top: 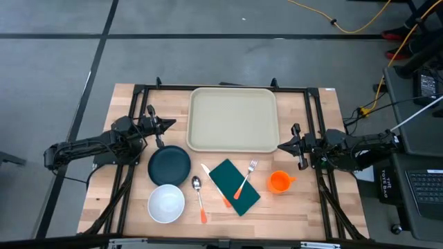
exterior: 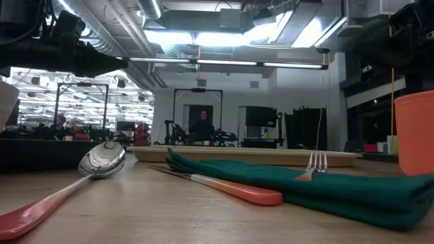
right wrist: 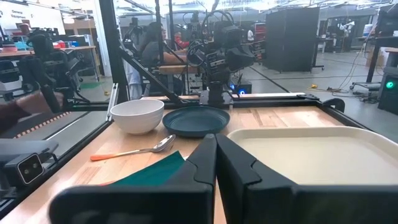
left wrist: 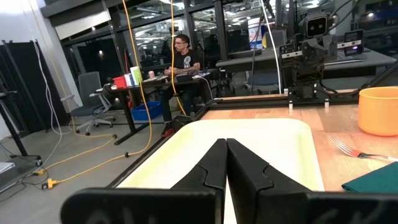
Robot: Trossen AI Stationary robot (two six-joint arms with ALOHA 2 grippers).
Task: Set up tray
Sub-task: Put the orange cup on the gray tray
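Note:
The beige tray (top: 234,119) lies flat at the table's far middle. Nearer lie a dark plate (top: 169,164), a white bowl (top: 166,204), an orange-handled spoon (top: 199,197) and a green napkin (top: 234,187). A fork (top: 246,178) rests on the napkin, and a knife (top: 216,185) lies along its left edge. An orange cup (top: 279,182) stands to its right. My left gripper (top: 169,124) is shut, level, just left of the tray. My right gripper (top: 282,144) is shut, level, at the tray's near right corner. Neither holds anything.
A black frame (top: 221,88) runs around the table's far edge and both sides. Bare wood shows along the near edge (top: 291,214). Beyond the table, a person (left wrist: 183,59) sits at a desk, with chairs and yellow cables on the floor.

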